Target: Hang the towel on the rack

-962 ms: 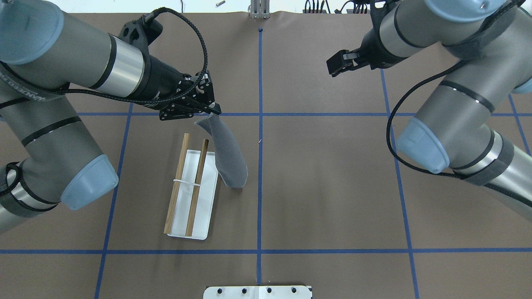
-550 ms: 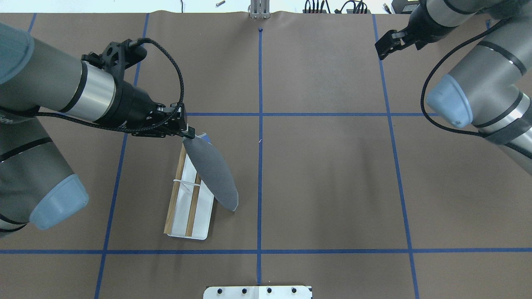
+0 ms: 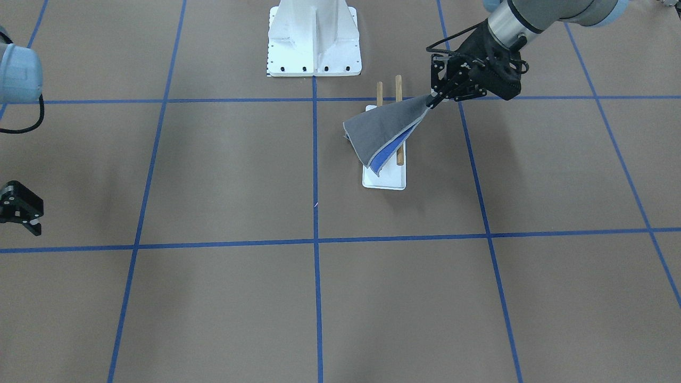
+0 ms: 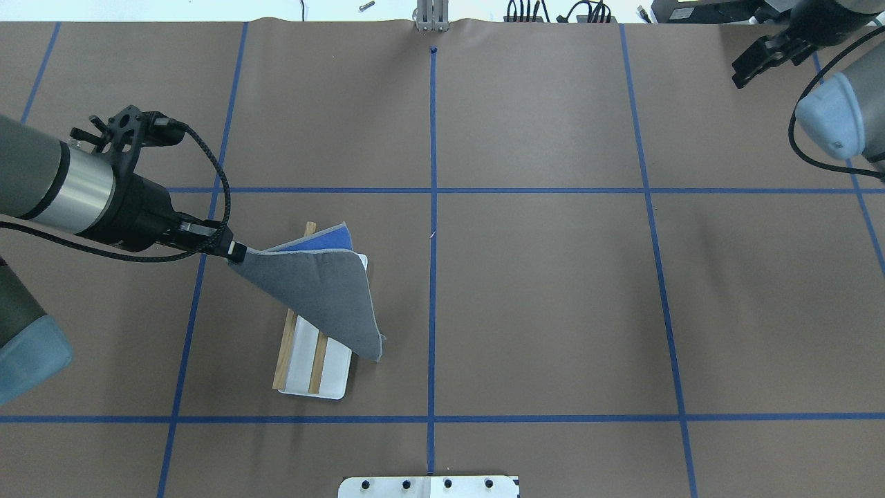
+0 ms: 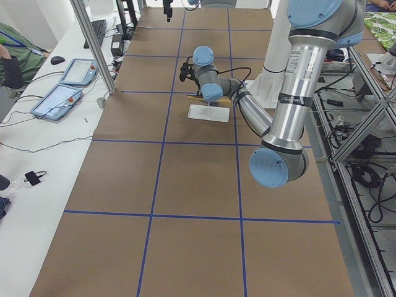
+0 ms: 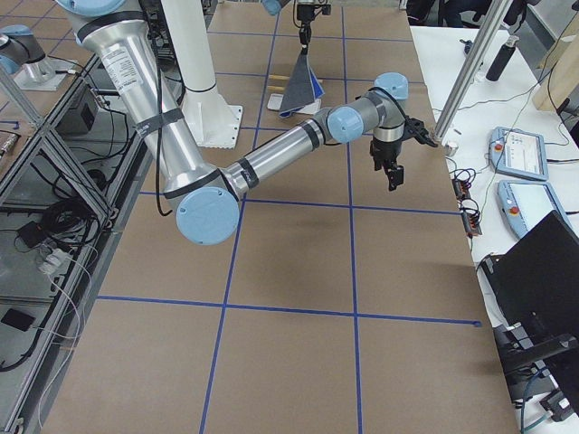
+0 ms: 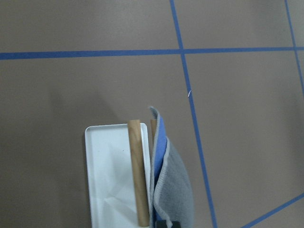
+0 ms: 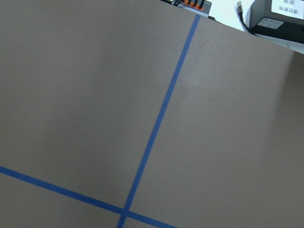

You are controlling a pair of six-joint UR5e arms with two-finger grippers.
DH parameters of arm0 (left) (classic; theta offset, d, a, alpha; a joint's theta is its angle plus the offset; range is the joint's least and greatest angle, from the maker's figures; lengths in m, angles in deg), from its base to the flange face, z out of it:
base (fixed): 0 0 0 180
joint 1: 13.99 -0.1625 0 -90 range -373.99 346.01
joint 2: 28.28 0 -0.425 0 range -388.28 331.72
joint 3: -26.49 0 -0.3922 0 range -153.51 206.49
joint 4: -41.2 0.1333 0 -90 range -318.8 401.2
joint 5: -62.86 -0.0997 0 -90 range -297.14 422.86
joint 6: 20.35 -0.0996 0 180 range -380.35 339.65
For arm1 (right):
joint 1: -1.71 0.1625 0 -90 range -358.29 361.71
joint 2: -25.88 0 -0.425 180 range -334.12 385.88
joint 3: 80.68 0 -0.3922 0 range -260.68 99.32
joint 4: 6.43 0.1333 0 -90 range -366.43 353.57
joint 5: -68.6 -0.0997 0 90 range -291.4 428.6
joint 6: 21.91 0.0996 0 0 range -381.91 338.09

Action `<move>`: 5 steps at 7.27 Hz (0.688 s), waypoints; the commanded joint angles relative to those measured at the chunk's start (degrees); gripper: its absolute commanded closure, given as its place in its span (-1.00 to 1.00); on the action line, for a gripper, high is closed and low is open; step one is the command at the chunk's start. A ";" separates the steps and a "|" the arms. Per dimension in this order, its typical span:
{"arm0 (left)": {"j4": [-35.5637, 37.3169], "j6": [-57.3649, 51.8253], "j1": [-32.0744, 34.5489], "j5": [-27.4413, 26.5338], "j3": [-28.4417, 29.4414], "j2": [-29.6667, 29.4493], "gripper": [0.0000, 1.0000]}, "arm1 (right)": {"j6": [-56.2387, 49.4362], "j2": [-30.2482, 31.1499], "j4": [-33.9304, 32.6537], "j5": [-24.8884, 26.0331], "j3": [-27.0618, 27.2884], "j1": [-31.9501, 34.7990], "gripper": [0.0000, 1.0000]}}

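Step in hand: draping. The cloth is up in the air across the rack and not yet let go.

Left claw: the left claw [image 4: 235,252] is clamped on one corner of the small square cloth towel [image 4: 319,290], grey outside and bright blue inside, with light stitched edging. The claw sits high, off the rack's side nearer the robot's left.

Towel: it is folded on itself and fans out from the pinched corner. In the overhead view it covers the middle of the rack, and its free tip falls past the plate's edge toward the centre line.

Rack: two parallel brown wooden dowels over a small white rectangular base plate [image 4: 317,360]. The ends of the dowels show on either side of the cloth. In the left wrist view the cloth hangs just beside one dowel [image 7: 137,175] and hides most of the other. Whether it already bears on the wood cannot be told.

Right claw: the right claw [image 4: 753,61] is at the far corner of the brown paper-covered surface [image 4: 553,311], well apart from the work. Nothing is seen in it. Its fingers are apart.

Progress: probably past halfway, since the cloth is over the rack but the claw seems to carry its weight.

Next move calls for: lowering the corner so that cloth settles on the dowels with fabric on both sides, then opening the claw.

Risk: most of the cloth lies on one side, so it may slide off once freed.
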 commanded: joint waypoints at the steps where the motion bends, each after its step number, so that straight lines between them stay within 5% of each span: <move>1: -0.17 -7.22 2.03 0.04 2.36 2.27 1.00 | -8.21 0.91 -0.06 -4.47 -4.01 4.93 -1.00; 5: -0.70 -12.78 3.89 -0.75 8.26 2.36 1.00 | -10.89 2.23 0.11 -5.11 -4.47 6.44 -1.00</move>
